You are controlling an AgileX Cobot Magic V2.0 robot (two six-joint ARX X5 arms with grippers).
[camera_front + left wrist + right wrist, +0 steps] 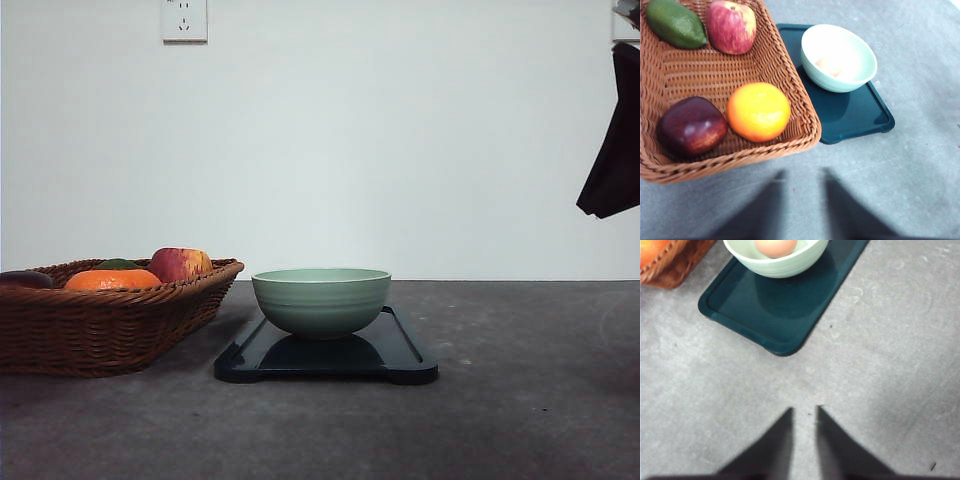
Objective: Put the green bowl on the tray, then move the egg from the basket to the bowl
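Note:
The green bowl (pixel 321 299) stands upright on the dark tray (pixel 405 352) at the table's centre. A pale brown egg (pixel 774 246) lies inside the bowl (pixel 785 265), also seen faintly as the egg (pixel 829 65) in the left wrist view. The wicker basket (pixel 110 325) sits to the left, a small gap from the tray's edge (pixel 790 30). My left gripper (pixel 803 175) hangs open over bare table near the basket's corner. Over bare table past the tray's end (pixel 775 340), my right gripper (pixel 804 411) is open by a narrow gap, holding nothing.
The basket holds an orange (pixel 758 111), a red apple (pixel 732 26), a dark purple fruit (pixel 691 125) and a green fruit (pixel 675 22). A dark part of an arm (pixel 612 150) hangs at the top right. Grey table stretches right of the tray.

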